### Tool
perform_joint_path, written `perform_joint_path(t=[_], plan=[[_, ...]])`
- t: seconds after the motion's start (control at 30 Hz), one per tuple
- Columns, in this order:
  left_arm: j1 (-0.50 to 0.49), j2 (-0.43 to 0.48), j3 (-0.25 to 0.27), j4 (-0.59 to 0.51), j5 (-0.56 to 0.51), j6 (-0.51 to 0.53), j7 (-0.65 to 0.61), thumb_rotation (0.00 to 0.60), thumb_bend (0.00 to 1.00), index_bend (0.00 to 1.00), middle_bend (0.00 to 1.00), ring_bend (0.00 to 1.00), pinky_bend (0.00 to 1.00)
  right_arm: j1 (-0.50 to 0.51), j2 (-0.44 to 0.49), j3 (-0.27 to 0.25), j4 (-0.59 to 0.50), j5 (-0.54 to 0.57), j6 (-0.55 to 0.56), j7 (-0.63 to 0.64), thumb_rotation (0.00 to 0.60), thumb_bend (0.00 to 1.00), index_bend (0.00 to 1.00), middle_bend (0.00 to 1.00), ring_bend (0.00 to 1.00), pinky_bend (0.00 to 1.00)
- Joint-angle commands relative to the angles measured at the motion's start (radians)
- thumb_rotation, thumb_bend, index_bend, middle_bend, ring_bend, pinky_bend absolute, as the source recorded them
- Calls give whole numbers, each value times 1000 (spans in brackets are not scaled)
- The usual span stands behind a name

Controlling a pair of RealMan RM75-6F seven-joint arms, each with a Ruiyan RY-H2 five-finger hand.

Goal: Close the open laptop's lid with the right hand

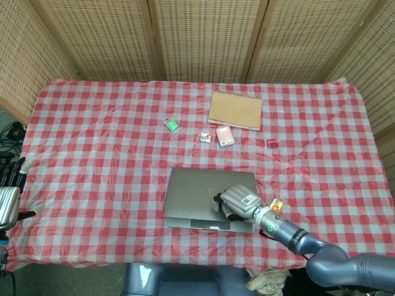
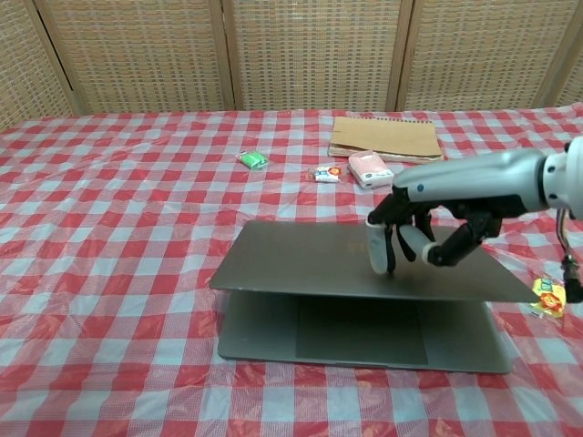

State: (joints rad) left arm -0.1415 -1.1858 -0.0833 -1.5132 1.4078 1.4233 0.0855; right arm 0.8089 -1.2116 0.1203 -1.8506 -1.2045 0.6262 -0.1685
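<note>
Nearest the robot, on the worktop [image 2: 109, 273] w/ its red-and-white checked cloth, sits the laptop [image 2: 364, 341], base flat, trackpad edge toward the chest cam. Its lid [image 2: 301, 259] is tipped nearly down: chest view shows only a thin wedge of gap between lid and base at the front edge, so it is mostly shut but not latched. Right hand [image 2: 424, 232] rests on top of the lid near its right-front part; fingers [image 2: 376, 250] curled downward, tips touching the lid surface, holding nothing, just pressing. Head view agrees: hand [image 1: 237, 202] sits over the lid's near-right corner, a sliver of base showing below it.

Progress, by my read: approx. most of the swing is done; what's left is the last bit of press to seat the lid on the base, then lift the hand clear.

Just right of the laptop lies a small yellow-red packet [image 2: 547, 297]. Further back: a pink packet [image 2: 369, 168], a small sweet wrapper [image 2: 324, 173], a green packet [image 2: 253, 160], a small red item [image 1: 271, 143], then a brown spiral notebook [image 2: 384, 138] near the far edge.

Left hand [image 1: 7, 200] is at the frame's far-left edge, off the worktop; seems idle, but fingers' state can't be told from this view.
</note>
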Motion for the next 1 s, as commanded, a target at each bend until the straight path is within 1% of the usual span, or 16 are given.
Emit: perform_joint_path(t=[0.03, 0.1, 0.33, 0.47, 0.53, 0.57, 0.63, 0.67, 0.7, 0.73, 0.77, 0.8, 0.83, 0.87, 0.9, 1.0], plan=[[-1, 1, -1, 1, -3, -3, -2, 600, 0, 0, 0, 0, 0, -26, -70, -58, 91, -116, 37, 1, 600, 1000, 459, 506, 448, 489], [-2, 1, -1, 2, -5, -5, -4, 600, 0, 0, 0, 0, 0, -29, -97, -90, 143, -192, 42, 10, 600, 1000, 459, 506, 448, 489], [-4, -2, 1, 5, -10, -13, 1, 600, 0, 0, 0, 0, 0, -34, -131, -158, 251, -395, 112, 106, 600, 1000, 461, 505, 448, 489], [-2, 1, 2, 1, -6, -8, -2, 600, 0, 0, 0, 0, 0, -44, -124, -156, 257, -444, 187, 128, 600, 1000, 460, 505, 447, 489], [0, 4, 2, -2, -4, -3, -6, 600, 0, 0, 0, 0, 0, -56, -112, -144, 246, -475, 257, 134, 600, 1000, 446, 501, 447, 479], [1, 5, 2, -3, -3, -1, -8, 600, 0, 0, 0, 0, 0, -62, -105, -138, 240, -489, 289, 137, 600, 1000, 432, 496, 446, 469], [3, 8, 2, -6, -1, 2, -14, 600, 0, 0, 0, 0, 0, -78, -83, -122, 225, -525, 375, 142, 600, 991, 353, 448, 417, 400], [3, 10, 3, -6, 0, 3, -17, 600, 0, 0, 0, 0, 0, -85, -72, -115, 220, -539, 408, 142, 600, 942, 318, 421, 394, 363], [4, 13, 4, -8, 3, 4, -22, 600, 0, 0, 0, 0, 0, -98, -46, -101, 211, -563, 468, 135, 600, 794, 266, 371, 340, 290], [5, 15, 4, -9, 5, 5, -26, 600, 0, 0, 0, 0, 0, -109, -24, -89, 204, -572, 509, 124, 600, 578, 215, 308, 265, 201], [5, 18, 5, -12, 8, 7, -29, 600, 0, 0, 0, 0, 0, -128, 3, -72, 196, -573, 560, 98, 600, 415, 184, 259, 207, 136], [6, 20, 6, -15, 11, 9, -32, 600, 0, 0, 0, 0, 0, -146, 22, -60, 188, -567, 594, 74, 600, 217, 142, 183, 117, 59], [8, 23, 8, -20, 18, 13, -35, 600, 0, 0, 0, 0, 0, -181, 51, -44, 170, -537, 641, 35, 600, 90, 106, 113, 51, 14], [11, 27, 15, -32, 31, 18, -46, 600, 0, 0, 0, 0, 0, -237, 88, -34, 140, -477, 697, 14, 600, 40, 86, 75, 22, 1], [14, 31, 21, -38, 43, 24, -50, 600, 0, 0, 0, 0, 0, -282, 114, -37, 103, -441, 738, -2, 600, 4, 56, 35, 2, 0], [19, 34, 29, -42, 59, 36, -52, 600, 0, 0, 0, 0, 0, -351, 146, -53, 54, -390, 786, -36, 600, 0, 4, 0, 0, 0]])
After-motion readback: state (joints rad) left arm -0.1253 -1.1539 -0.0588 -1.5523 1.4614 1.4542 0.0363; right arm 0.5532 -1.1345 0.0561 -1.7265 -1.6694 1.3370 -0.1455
